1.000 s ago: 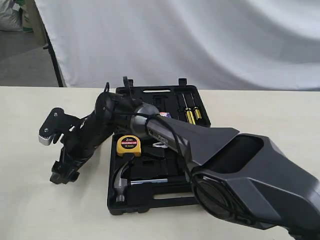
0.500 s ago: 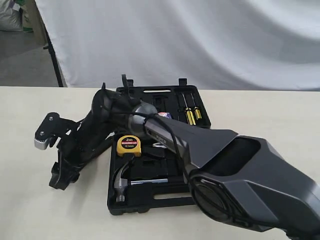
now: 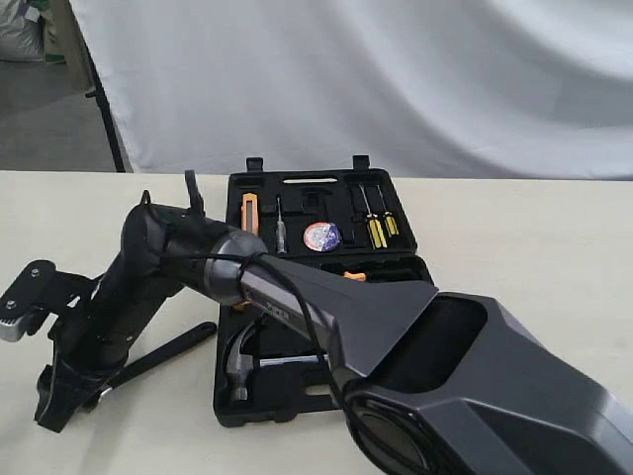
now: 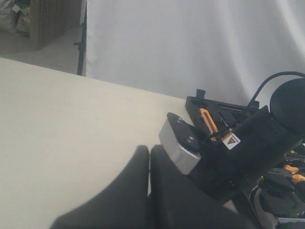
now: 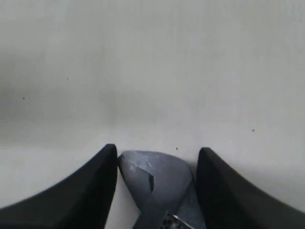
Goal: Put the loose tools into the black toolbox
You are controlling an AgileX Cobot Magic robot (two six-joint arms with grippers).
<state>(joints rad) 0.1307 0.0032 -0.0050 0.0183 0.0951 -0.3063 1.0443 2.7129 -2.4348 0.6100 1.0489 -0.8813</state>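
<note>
Two fingers (image 5: 86, 191) of R gripper (image 5: 158, 150) are closed on the wrench (image 5: 157, 181) head, gripping it. Wrench lies on counter (image 3: 119, 435) beside toolbox (image 3: 287, 408), handle twd it, head away. L gripper (image 4: 149, 152) pinched together, empty; R arm nearer.

toolbox (image 3: 341, 201) far half: open from above | near half: under right arm (image 3: 396, 317) | table (image 3: 524, 247) right side: free

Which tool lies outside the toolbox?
The wrench, left of the toolbox; its head sits between the right gripper's fingers. The hammer lies inside.
</note>
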